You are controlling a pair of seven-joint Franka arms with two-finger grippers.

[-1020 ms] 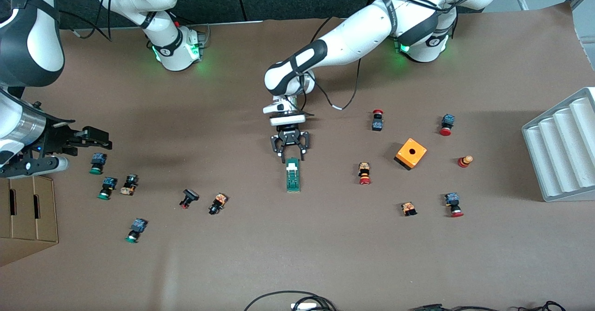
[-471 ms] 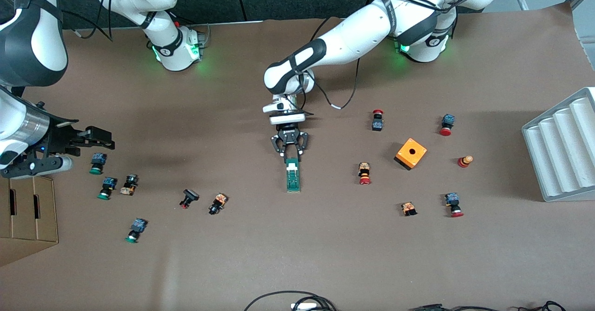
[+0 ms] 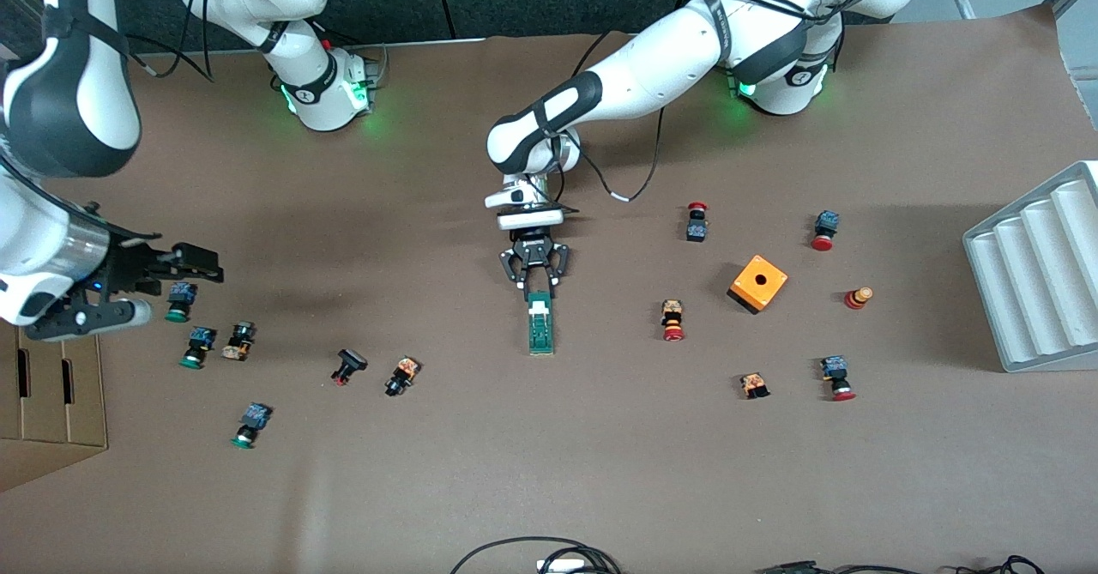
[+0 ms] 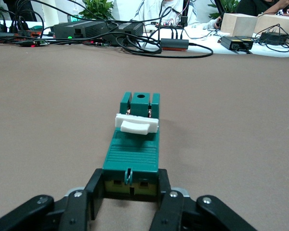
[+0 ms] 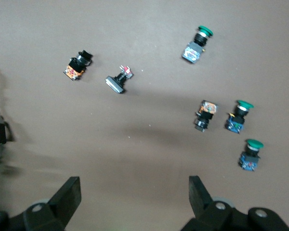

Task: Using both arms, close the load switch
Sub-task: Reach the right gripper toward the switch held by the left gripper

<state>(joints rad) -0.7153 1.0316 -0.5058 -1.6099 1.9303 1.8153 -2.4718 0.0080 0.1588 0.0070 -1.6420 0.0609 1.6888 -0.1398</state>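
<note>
Nearest the front camera among the task's things: the load switch (image 3: 540, 327), flat on the brown surface (image 3: 600, 471) right at the left arm's end, with its long axis running straight from the front camera toward the robots' bases. Narrow green block, ribbed on top, with a white sliding piece (image 4: 137, 124) set crosswise partway along and a small round hole in the end nearest the front camera. Farther from that camera, at the switch's other end, the left tool (image 3: 536, 285) — pinched shut on that short end, one black finger (image 4: 94, 190) pressed to each side, as seen in the left wrist view, so the block lies lengthwise away from the clamp. Held low, seemingly resting on the surface, not lifted.

Well apart, toward the right arm's end of the surface, the right tool (image 3: 150, 287) — spread wide and holding nothing, hanging over a scatter of green-capped push buttons (image 3: 178, 300). Not in touch with any of them.

Judged from this: one end pinned by the left tool, the slider and the free end pointing toward the front camera and left open for a second contact. Right tool much the farther of the two, needing to cross the surface and meet the white piece along that same long axis. Main risk, probably: a push off that line, twisting the block in the clamp.
</note>
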